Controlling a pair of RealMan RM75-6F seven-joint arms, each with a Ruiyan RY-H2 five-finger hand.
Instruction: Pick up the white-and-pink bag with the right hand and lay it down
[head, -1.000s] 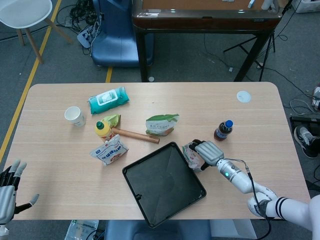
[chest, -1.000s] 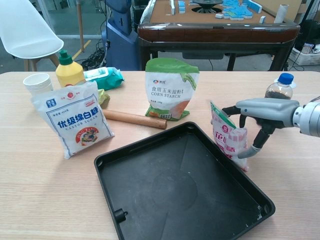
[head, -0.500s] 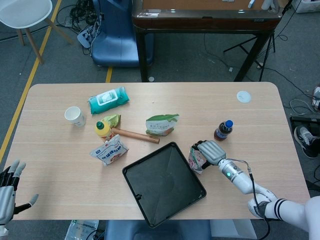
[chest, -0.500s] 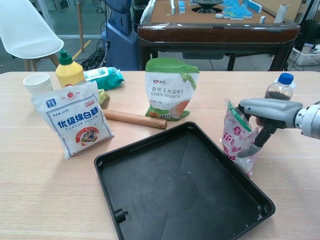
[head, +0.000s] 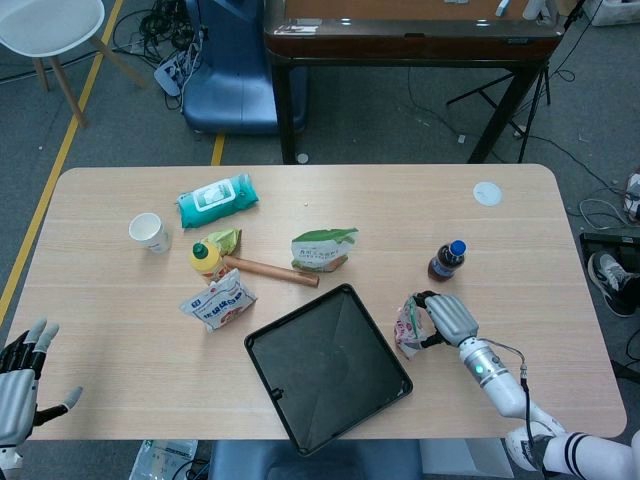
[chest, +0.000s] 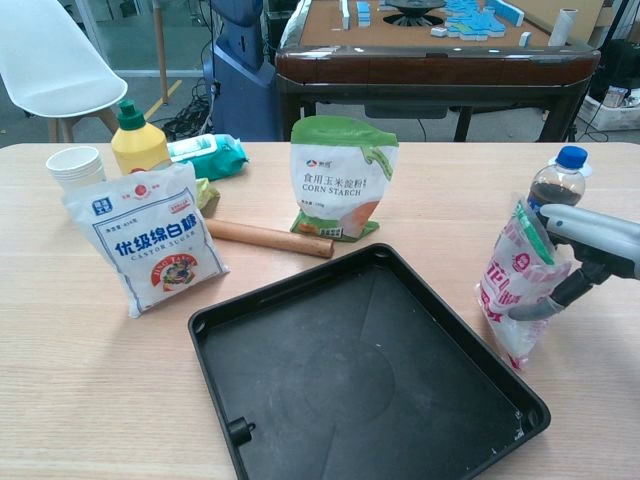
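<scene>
The white-and-pink bag hangs tilted just right of the black tray, its lower end near the tray's right rim. My right hand grips the bag from its right side, fingers curled round its upper part. My left hand sits open at the table's near left corner, fingers spread, holding nothing; the chest view does not show it.
A dark bottle with a blue cap stands right behind the bag. A corn starch bag, a wooden rolling pin, a sugar bag, a yellow bottle, a paper cup and wipes lie further left.
My right hand has carried the bag to the right and toward the near edge, away from the tray's corner. The bag now leans the other way. The left hand stayed put.
</scene>
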